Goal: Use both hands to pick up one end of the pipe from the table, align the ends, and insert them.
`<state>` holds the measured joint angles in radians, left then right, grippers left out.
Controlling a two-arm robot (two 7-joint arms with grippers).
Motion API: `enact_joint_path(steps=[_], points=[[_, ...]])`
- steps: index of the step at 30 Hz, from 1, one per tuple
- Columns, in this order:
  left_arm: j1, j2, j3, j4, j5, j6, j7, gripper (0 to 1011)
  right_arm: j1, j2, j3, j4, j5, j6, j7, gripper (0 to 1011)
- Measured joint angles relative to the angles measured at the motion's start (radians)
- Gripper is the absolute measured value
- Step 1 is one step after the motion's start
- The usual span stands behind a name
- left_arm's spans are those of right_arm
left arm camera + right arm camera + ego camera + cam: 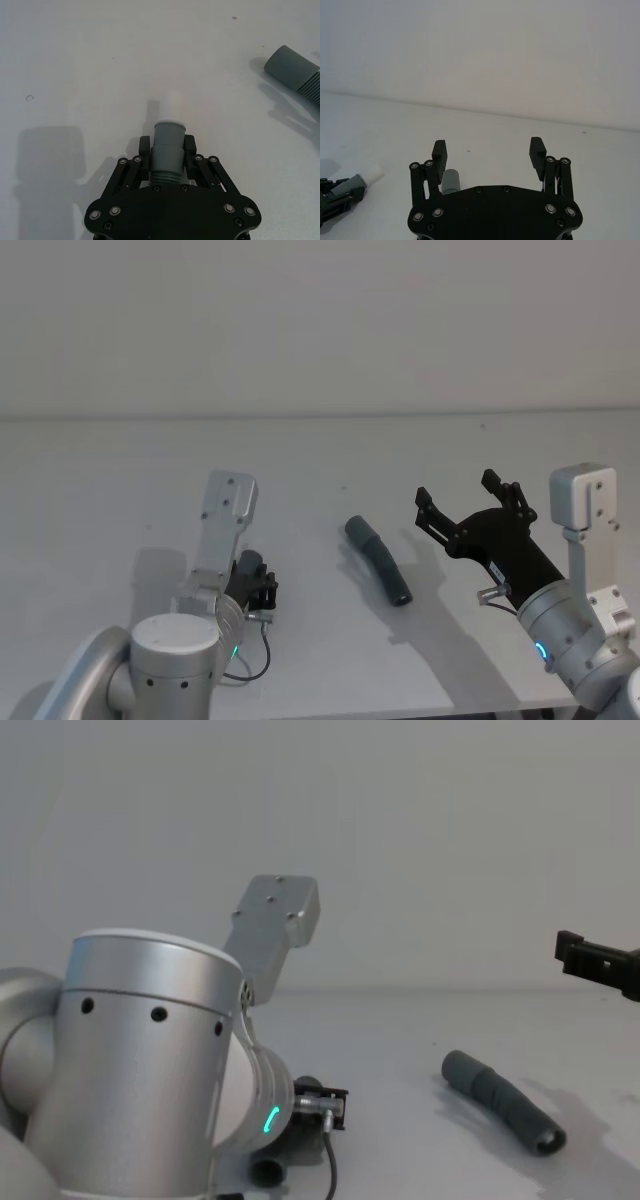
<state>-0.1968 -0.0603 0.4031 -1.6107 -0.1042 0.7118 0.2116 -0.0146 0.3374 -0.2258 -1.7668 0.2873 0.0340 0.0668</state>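
My left gripper (258, 582) is shut on the short grey piece of the pipe (167, 150), low over the table (120, 480) on its left side. The piece's white tip (174, 102) juts out past the fingers. The longer piece of the pipe (379, 560) lies flat mid-table, its ribbed middle between smooth ends. Its smooth cuff (290, 67) faces away from me. My right gripper (458, 492) hovers open to the right of that piece, above the table, with nothing between its fingers (439, 152). The cuff (451, 181) shows just under its left finger.
The table's far edge (320, 417) meets a plain pale wall. My left arm's silver housing (150, 1070) looms large at the near left. A thin cable (262, 655) loops beside the left wrist.
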Motion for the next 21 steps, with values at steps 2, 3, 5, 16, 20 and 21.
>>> enact_joint_path(steps=[2,3,5,16,20,21], points=[[-0.001,0.0,-0.001,0.0,0.001,0.003,-0.002,355,0.0,0.0,0.0,0.0,0.0,0.0,0.0,1003],[-0.002,0.0,-0.001,0.0,0.002,0.005,-0.004,356,0.0,0.0,0.0,0.0,0.0,0.0,0.0,1003],[-0.003,0.0,-0.001,0.0,0.003,0.007,-0.006,356,0.0,0.0,0.0,0.0,0.0,0.0,0.0,1003],[-0.026,0.023,0.005,-0.002,0.013,-0.014,-0.043,355,0.0,0.0,0.0,0.0,0.0,0.0,0.0,1003],[-0.045,0.048,0.009,-0.01,0.017,-0.036,-0.08,355,0.0,0.0,0.0,0.0,0.0,0.0,0.0,1003],[-0.049,0.054,0.009,-0.011,0.017,-0.04,-0.086,355,0.0,0.0,0.0,0.0,0.0,0.0,0.0,1003]])
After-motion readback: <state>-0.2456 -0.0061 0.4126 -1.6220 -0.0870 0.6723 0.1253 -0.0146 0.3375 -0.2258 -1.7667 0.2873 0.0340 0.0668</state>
